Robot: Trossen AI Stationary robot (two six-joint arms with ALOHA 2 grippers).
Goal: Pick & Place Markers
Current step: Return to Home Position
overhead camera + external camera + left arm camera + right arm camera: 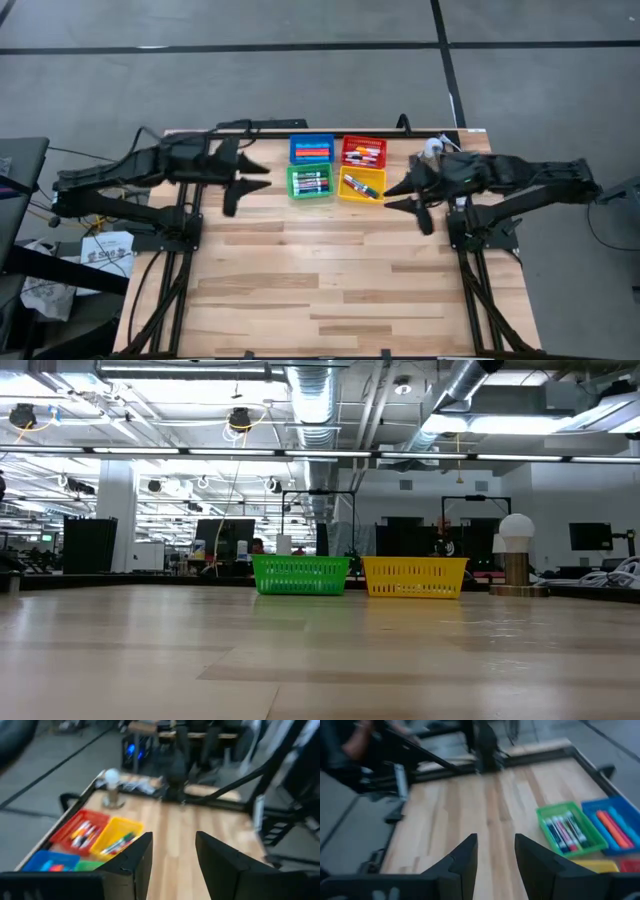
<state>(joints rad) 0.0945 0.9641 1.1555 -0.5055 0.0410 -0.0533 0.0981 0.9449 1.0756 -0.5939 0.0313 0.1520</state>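
Note:
Markers lie in four small bins at the table's far middle: a blue bin [311,149] with orange ones, a red bin [364,152], a green bin [310,183] and a yellow bin [361,186]. The right wrist view shows the markers in the green bin [565,832] lying side by side. My left gripper [266,176] hangs in the air just left of the green bin, open and with nothing between its fingers [137,857]. My right gripper [389,198] hangs just right of the yellow bin, also open with nothing between its fingers [465,857].
A white ball-topped stand [432,148] sits at the far right corner beside the red bin, and it also shows in the low view [516,555]. Bare wooden tabletop [330,280] stretches from the bins to the near edge. Both arm bases stand at the table's left and right edges.

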